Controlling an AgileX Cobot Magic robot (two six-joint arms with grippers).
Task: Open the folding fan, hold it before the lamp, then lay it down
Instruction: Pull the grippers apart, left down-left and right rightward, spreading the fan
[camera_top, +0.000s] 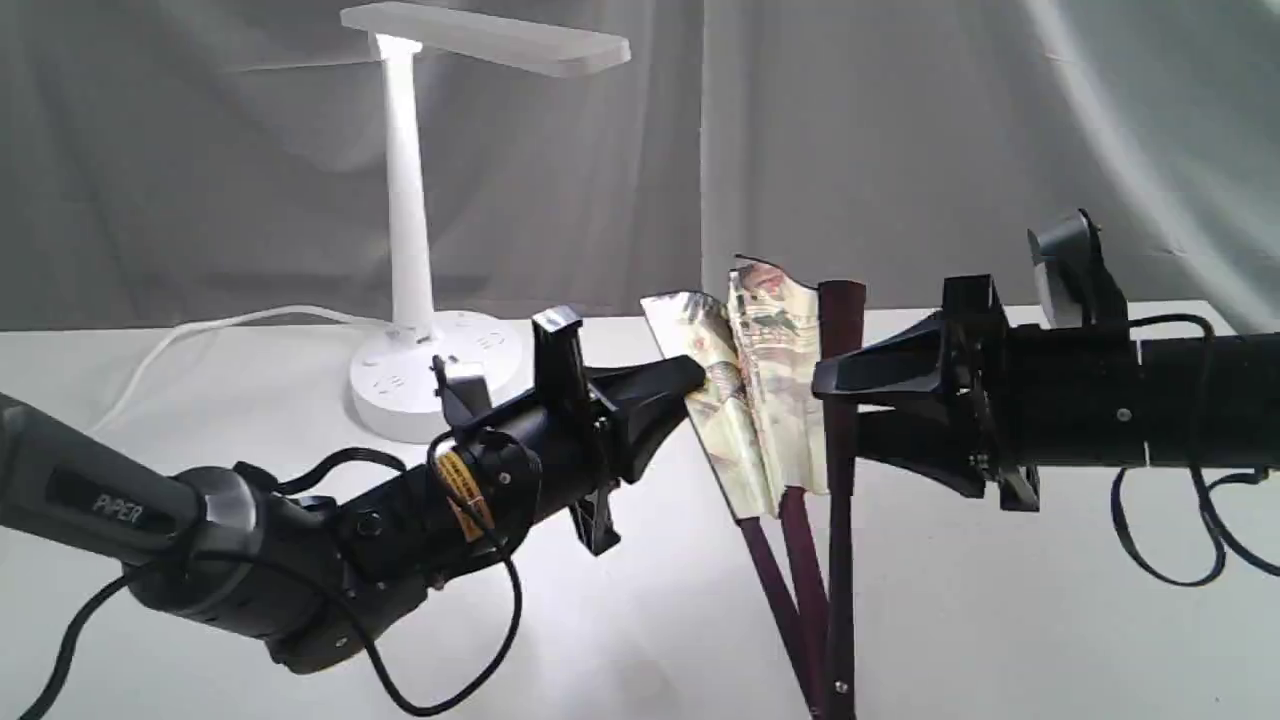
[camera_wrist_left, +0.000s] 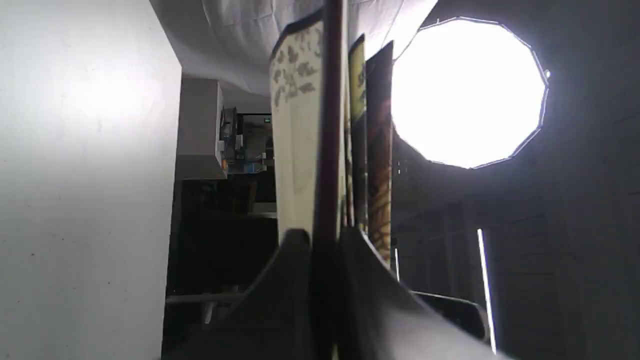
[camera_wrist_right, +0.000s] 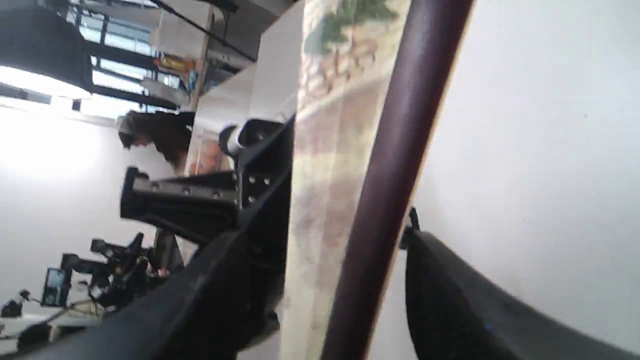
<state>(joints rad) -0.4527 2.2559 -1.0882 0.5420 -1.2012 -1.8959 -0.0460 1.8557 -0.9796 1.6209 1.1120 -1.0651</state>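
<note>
The folding fan (camera_top: 765, 390) stands nearly upright and partly spread, its pivot low near the table, to the right of the white lamp (camera_top: 408, 200) and nearer the camera. My left gripper (camera_top: 697, 385) is shut on the fan's left dark guard; the left wrist view shows its fingers (camera_wrist_left: 295, 260) pinching that rib beside the pleated leaf (camera_wrist_left: 295, 150). My right gripper (camera_top: 840, 410) is open, its fingers straddling the right guard (camera_wrist_right: 395, 175) with gaps on both sides. The painted leaf (camera_wrist_right: 330, 150) sits beside that guard.
The lamp's round base (camera_top: 400, 385) and white cord (camera_top: 200, 328) lie at the back left of the white table (camera_top: 1000, 620). A grey curtain (camera_top: 900, 150) hangs behind. A bright studio light (camera_wrist_left: 467, 92) fills part of the left wrist view.
</note>
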